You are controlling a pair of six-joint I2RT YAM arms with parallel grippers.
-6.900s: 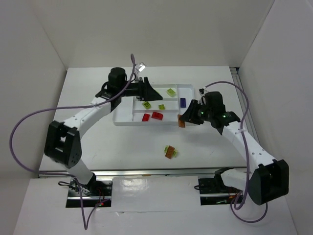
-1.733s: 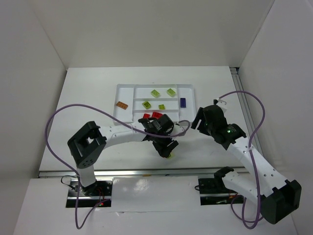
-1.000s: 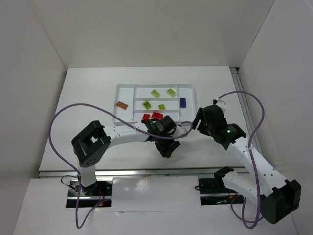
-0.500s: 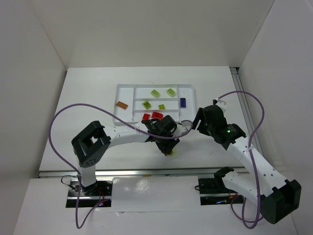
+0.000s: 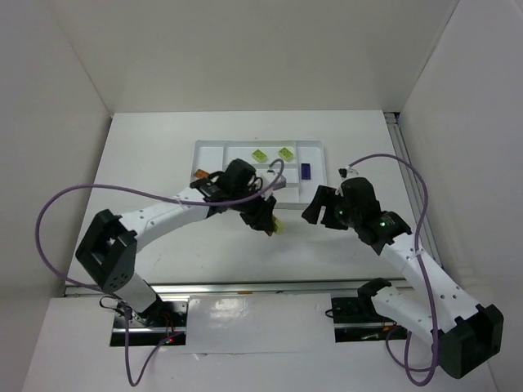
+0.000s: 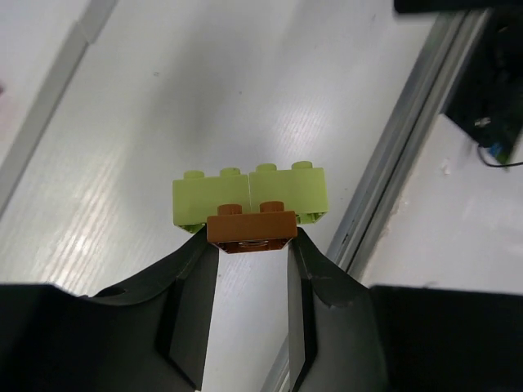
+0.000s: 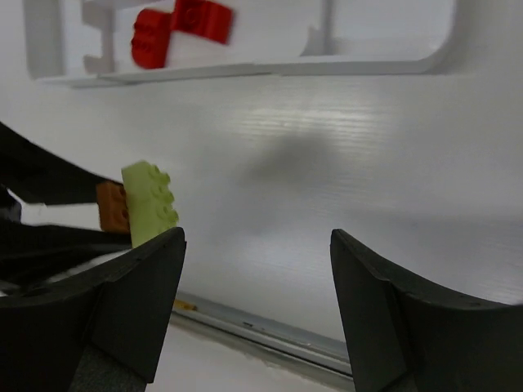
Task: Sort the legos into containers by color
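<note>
Orange-brown lego [image 6: 251, 231], small & flat w/ two studs showing on top, sits pinched btwn the fingertips of the left claw [image 6: 251, 249], jaws narrow on it. Stuck to its far side is a lime green lego [image 6: 249, 194]. It is wider, w/ four studs in a row & a seam down the middle; one piece or two, can't tell. In the top view the left claw holds this pair over the white surface [image 5: 155, 147], just in front of the tray's near edge.

The right claw [image 7: 257, 310] is spread wide w/ nothing btwn its fingers [image 7: 131, 302]. It hangs near the held pair, facing it, not touching.

Further out is the white tray [image 5: 320, 147]. Two lime green bricks [image 5: 285, 153] lie in its back slot, a dark blue brick [image 5: 305, 171] toward the right end & an orange-brown piece [image 5: 198, 174] at the left end, partly hidden by the arm. The right wrist view shows two red bricks [image 7: 184, 28] in the tray's near slot.
</note>
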